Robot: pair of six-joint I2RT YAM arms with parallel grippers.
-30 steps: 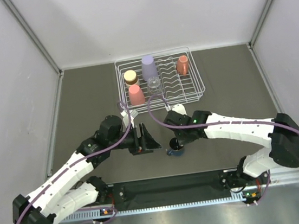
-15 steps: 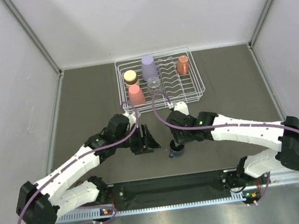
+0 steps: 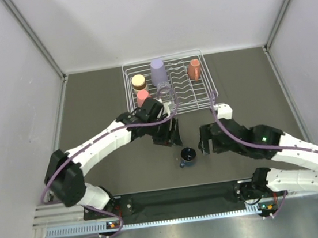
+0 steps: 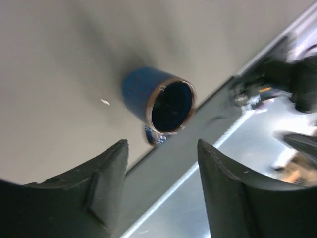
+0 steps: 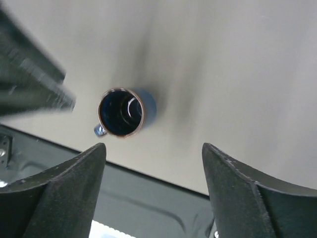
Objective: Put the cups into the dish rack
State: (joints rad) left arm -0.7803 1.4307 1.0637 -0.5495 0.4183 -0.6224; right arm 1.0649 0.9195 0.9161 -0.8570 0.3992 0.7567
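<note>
**Dark blue mug on the table between two spread claws**

The left claw point(image 4: 162, 148) hung with its fingers spread and pinched nothing, just left of and beyond the dark blue mug point(image 3: 188, 155). The mug stood upright, mouth up, on the table point(image 3: 93, 104) near the front edge. It was apart from both claws, with its handle toward the near edge. To its right, the right claw point(image 5: 153, 148) was likewise spread wide and empty. Behind them, the dish rack point(image 3: 185, 90) held five cups. From left to right these were a pale-topped cup point(image 3: 139, 82), a pink tumbler point(image 3: 142, 98) just in front of it, a lavender tumbler point(image 3: 158, 71), a clear glass and a salmon mug point(image 3: 194, 68).
</note>
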